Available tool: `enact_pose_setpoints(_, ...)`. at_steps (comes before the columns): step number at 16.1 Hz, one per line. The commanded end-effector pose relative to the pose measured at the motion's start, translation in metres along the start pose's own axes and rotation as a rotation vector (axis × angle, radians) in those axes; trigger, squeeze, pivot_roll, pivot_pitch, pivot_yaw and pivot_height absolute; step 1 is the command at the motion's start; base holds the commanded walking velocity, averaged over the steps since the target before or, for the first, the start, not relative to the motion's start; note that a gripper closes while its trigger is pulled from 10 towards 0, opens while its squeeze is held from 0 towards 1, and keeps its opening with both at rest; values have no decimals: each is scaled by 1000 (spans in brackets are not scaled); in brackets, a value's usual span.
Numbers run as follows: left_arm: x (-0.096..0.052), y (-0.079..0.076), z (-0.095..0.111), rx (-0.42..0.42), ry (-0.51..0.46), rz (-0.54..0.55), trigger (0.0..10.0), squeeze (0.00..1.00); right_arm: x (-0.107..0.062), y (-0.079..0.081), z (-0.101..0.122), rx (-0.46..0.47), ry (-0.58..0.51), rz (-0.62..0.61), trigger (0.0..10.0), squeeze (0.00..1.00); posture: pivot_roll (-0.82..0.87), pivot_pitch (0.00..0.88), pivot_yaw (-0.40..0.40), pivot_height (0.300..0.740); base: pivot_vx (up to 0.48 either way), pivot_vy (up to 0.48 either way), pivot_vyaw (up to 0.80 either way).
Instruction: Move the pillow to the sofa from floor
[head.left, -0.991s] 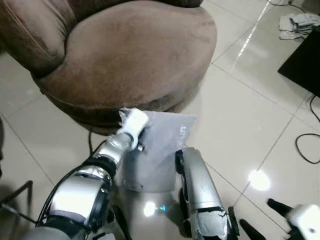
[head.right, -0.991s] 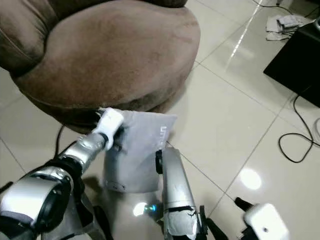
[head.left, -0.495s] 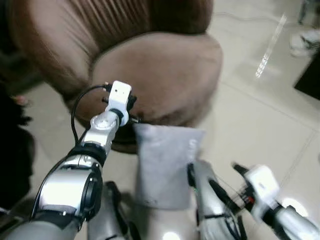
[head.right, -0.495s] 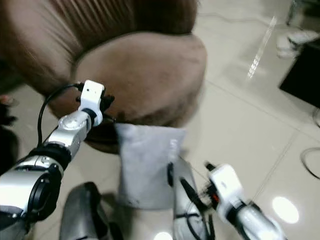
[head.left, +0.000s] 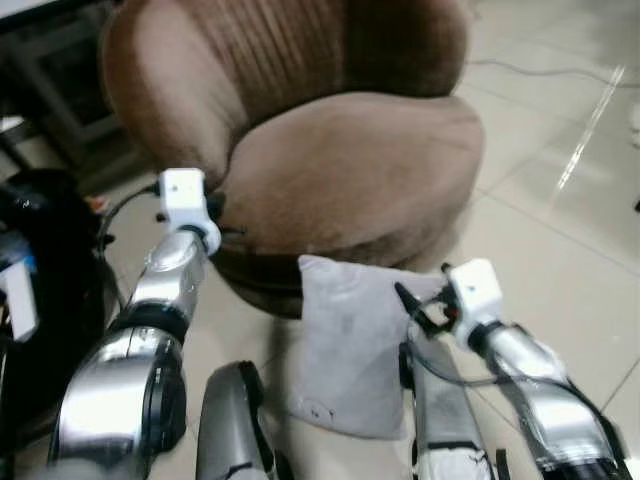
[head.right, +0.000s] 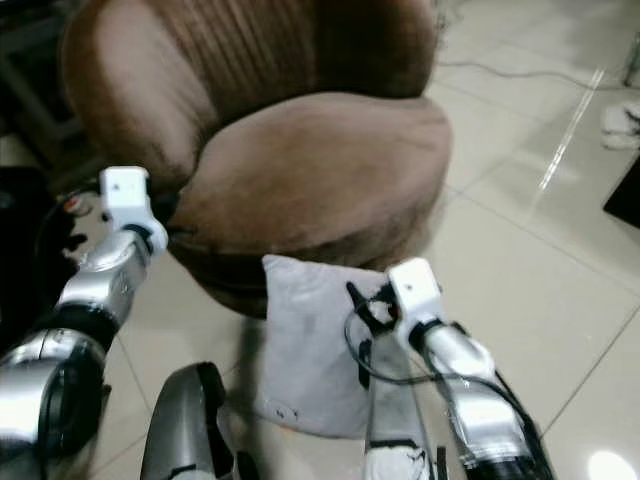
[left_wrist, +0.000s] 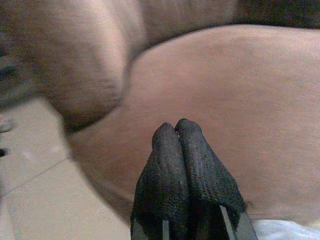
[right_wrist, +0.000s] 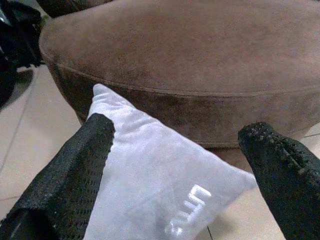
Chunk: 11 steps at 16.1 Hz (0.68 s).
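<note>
A grey pillow (head.left: 350, 345) stands on the tiled floor, leaning on the front base of the brown round sofa (head.left: 350, 160). My right gripper (head.left: 412, 305) hovers at the pillow's upper right corner. In the right wrist view its fingers (right_wrist: 75, 170) are spread wide open on either side of the pillow (right_wrist: 150, 180), touching nothing. My left gripper (head.left: 222, 222) is held out by the left edge of the sofa seat, away from the pillow. Its fingertips (left_wrist: 170, 135) are pressed shut with nothing between them.
A black object (head.left: 40, 290) stands on the floor at the left. My silver legs (head.left: 230, 420) are on either side of the pillow's near end. A cable (head.left: 560, 70) lies on the tiles beyond the sofa; open floor stretches to the right.
The camera has tilted up, showing the sofa's back. My left gripper left the pillow's top corner and swung left to the sofa's side. My right arm moved across to the pillow's right corner.
</note>
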<state>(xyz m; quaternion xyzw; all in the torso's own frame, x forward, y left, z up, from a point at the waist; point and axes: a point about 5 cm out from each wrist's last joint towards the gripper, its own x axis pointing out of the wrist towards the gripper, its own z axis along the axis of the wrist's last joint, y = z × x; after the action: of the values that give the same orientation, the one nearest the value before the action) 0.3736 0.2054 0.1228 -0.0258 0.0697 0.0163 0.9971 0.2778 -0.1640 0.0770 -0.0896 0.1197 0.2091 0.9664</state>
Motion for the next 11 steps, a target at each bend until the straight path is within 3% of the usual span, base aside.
enact_pose_setpoints(1,-4,0,0,5,-6,24,10000,0,11,6,6,-22,-18,13,10000,0,-166,0,127,480,0,0,0)
enact_pose_setpoints(2,-21,-7,-13,-12,-20,75,10000,0,26,9,14,-11,-31,29,10000,0,-115,0,93,480,0,0,0)
enact_pose_setpoints(3,-34,-14,-23,-91,-33,111,10000,0,38,12,19,8,-31,39,10000,0,-74,0,58,480,0,0,0)
enact_pose_setpoints(4,-38,-18,-27,-135,-48,113,10000,0,41,13,20,14,-30,42,10000,0,-74,0,58,480,0,0,0)
enact_pose_setpoints(6,-49,-44,-36,-194,-70,133,10000,0,57,20,19,37,-4,45,10000,0,-33,0,28,480,0,0,0)
enact_pose_setpoints(9,-52,-57,-54,-310,63,92,10000,0,65,30,16,39,9,65,10000,0,-22,0,21,480,0,0,0)
enact_pose_setpoints(11,-63,-76,-68,-414,227,-90,10000,0,70,42,13,48,12,82,10000,0,-27,0,32,480,0,0,0)
